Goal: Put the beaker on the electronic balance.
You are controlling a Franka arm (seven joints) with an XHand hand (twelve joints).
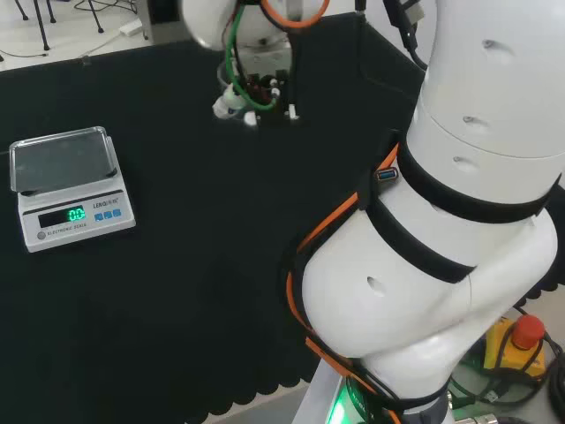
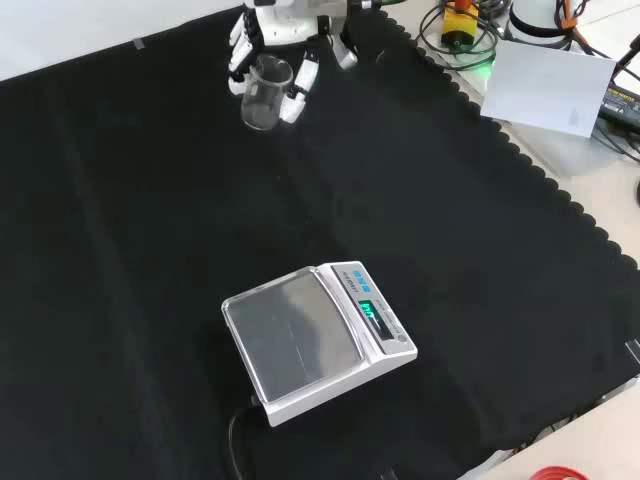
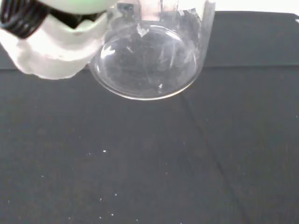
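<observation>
A clear glass beaker (image 2: 262, 93) hangs upright near the top of the front view, with the black and white hand (image 2: 290, 45) shut on it, fingers curled down both its sides. The wrist view looks at the beaker's round base (image 3: 147, 63) from above, with a white finger (image 3: 56, 44) against its wall and black cloth beneath. In the head view the hand (image 1: 252, 93) is at the far middle of the bench. The white electronic balance (image 2: 315, 340) with a steel pan and lit green display stands low in the front view, and the balance (image 1: 69, 185) is at the left of the head view.
Black cloth (image 2: 130, 220) covers the bench; its scalloped edge (image 2: 560, 190) runs down the right of the front view. A white sheet (image 2: 548, 85) and cables lie beyond that edge. The arm's big white links (image 1: 441, 221) stand at the right of the head view.
</observation>
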